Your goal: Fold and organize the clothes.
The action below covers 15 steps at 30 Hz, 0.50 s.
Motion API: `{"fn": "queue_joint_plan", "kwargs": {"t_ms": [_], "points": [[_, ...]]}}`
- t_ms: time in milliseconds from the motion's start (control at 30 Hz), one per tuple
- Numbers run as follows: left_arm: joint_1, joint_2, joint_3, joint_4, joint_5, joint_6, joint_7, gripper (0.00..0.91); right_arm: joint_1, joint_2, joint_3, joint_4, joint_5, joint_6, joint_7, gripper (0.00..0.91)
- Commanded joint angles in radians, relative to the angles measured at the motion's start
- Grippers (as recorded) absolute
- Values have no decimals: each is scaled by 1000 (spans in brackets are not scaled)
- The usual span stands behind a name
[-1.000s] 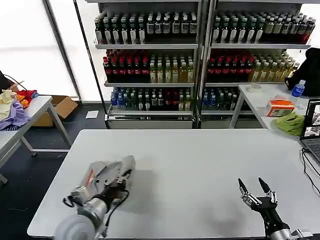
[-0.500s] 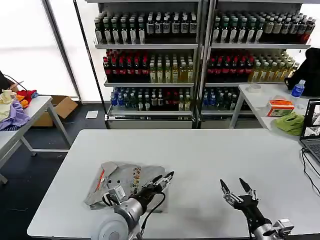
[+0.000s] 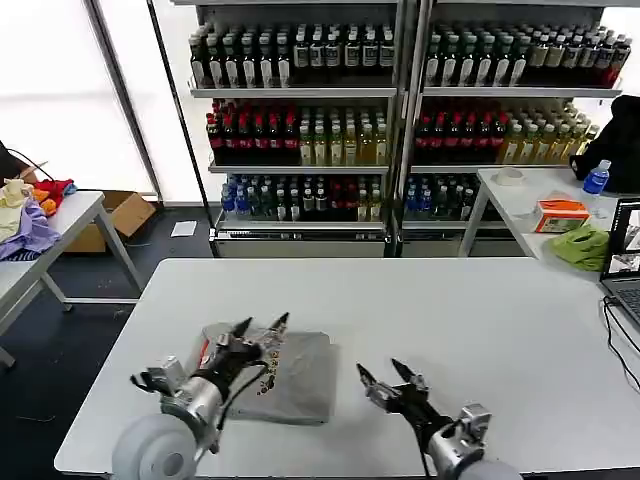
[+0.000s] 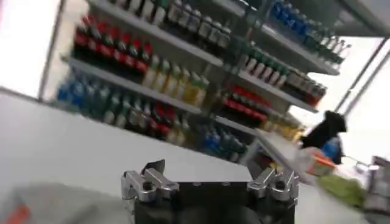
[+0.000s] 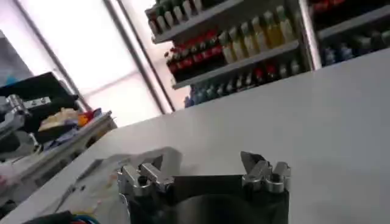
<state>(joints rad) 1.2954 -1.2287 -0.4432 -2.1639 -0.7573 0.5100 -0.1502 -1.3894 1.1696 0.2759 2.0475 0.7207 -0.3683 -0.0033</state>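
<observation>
head view: the grey shirt (image 3: 285,365) lies in a rough, partly folded bundle on the near left part of the white table (image 3: 450,300), its orange collar lining and small chest print showing at the left side of the heap. the left gripper (image 3: 260,325) hangs just over the shirt's left half, its fingers spread apart and holding nothing. the right gripper (image 3: 385,375) hovers low over bare tabletop just beside the shirt's right edge, fingers likewise apart and empty. in the right wrist view the shirt (image 5: 116,176) sits ahead of the right gripper (image 5: 204,167), near but not touching.

by my reading the folding is mid-way: the cloth is gathered but not square, so another fold or a tidy-up is in hand. the next move seems to call for the right gripper to come down on an edge of the fabric, pinching only one layer, and to carry it over evenly so the bundle does not slide or bunch.

behind the table stand shelves of bottles (image 3: 400,110).
</observation>
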Motion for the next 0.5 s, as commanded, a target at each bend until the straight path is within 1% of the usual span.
{"fn": "queue_joint_plan", "kwargs": {"t_ms": [33, 67, 100, 133, 167, 233, 300, 400, 433, 500], "points": [[53, 54, -227, 18, 335, -82, 143, 907, 260, 49, -338, -179, 39, -128, 156, 806], [57, 51, -225, 14, 301, -80, 141, 907, 265, 61, -346, -194, 36, -125, 159, 685], [60, 48, -225, 6, 254, -74, 138, 907, 268, 66, -353, -203, 25, -122, 155, 60], [60, 43, -225, 0, 220, -60, 129, 907, 271, 72, -362, -209, 9, -121, 147, 0], [60, 39, -226, -1, 201, -59, 130, 907, 272, 75, -368, -213, -2, -123, 146, 0], [54, 29, -225, 3, 201, -58, 124, 907, 273, 83, -377, -221, -6, -139, 163, 0], [49, 19, -225, 11, 176, -53, 118, 907, 273, 86, -376, -230, -7, -136, 165, 0], [46, 12, -232, 1, 56, -32, 85, 907, 268, 86, -360, -224, -3, -131, 171, 0], [44, 10, -240, -3, -5, 2, 63, 907, 263, 84, -349, -217, -3, -126, 175, 0], [45, 9, -246, -1, -23, 4, 59, 907, 257, 81, -333, -209, 0, -119, 174, 0]]}}
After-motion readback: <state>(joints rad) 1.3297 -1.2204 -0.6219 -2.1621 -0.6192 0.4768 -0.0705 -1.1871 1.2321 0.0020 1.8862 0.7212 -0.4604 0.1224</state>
